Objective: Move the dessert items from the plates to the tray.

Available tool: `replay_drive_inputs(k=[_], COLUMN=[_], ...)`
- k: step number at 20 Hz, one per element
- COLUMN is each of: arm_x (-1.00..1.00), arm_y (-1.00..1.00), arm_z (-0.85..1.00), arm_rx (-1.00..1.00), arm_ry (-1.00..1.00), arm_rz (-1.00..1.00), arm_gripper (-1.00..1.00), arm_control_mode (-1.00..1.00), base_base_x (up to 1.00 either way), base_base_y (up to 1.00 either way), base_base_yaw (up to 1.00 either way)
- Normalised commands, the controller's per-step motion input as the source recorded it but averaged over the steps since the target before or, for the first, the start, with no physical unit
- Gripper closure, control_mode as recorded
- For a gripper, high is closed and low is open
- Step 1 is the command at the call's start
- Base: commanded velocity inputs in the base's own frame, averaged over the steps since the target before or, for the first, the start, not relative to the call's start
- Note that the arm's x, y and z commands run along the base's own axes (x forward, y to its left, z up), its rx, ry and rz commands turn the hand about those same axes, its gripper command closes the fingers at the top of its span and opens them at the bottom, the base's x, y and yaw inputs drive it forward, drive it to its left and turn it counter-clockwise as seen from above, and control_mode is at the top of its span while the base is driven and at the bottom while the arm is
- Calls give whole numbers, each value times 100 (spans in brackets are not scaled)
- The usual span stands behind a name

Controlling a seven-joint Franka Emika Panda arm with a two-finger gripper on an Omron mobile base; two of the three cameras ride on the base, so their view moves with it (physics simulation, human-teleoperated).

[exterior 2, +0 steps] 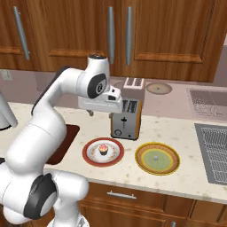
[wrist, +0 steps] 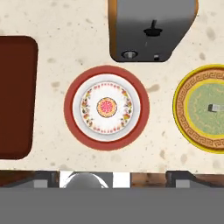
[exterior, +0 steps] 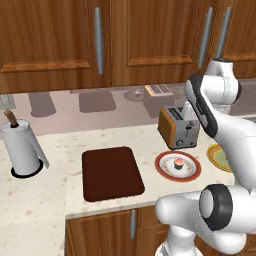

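Nearest to us, at the front edge of the pale speckled stone counter [exterior 2: 186, 133], stands the round white plate with a red-brown rim [exterior 2: 90, 158]. On its middle sits the small cupcake with pink frosting and a dark wrapper [exterior 2: 103, 149], upright. In the hand view we look straight down on this cupcake [wrist: 106, 106], so it shows as a pink disc in the centre of the plate [wrist: 74, 122].

Just to the right of it lies the round yellow-green plate with an orange rim [exterior 2: 170, 169]; the two plates are close but apart. On its centre rests the tiny pale cube-like morsel [exterior 2: 155, 157], which the hand view shows as a small grey-white block [wrist: 214, 107].

To the left of the white plate lies the flat dark brown rectangular tray with rounded corners [exterior: 111, 172], and we see nothing on it. Behind the plates stands the silver toaster with orange sides [exterior: 178, 126]. Far to the left stands a white paper towel roll on a dark holder [exterior: 20, 149].

The robot's two-finger gripper [exterior 2: 101, 112] hangs high above the white plate, in front of the toaster. Its fingers stand wide apart and hold nothing.
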Motion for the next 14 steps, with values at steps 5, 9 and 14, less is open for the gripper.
replay_drive_inputs(k=[5,9,14], arm_x=[0,0,0], arm_y=[-95,-93,-78], arm_z=[-47,-59,-62], arm_rx=[0,0,0], arm_ry=[13,4,1], arm_rz=[0,0,0], arm_gripper=[-100,-100,-100], arm_control_mode=[-100,-100,-100], base_base_x=[0,0,0], base_base_y=[0,0,0], base_base_yaw=[0,0,0])
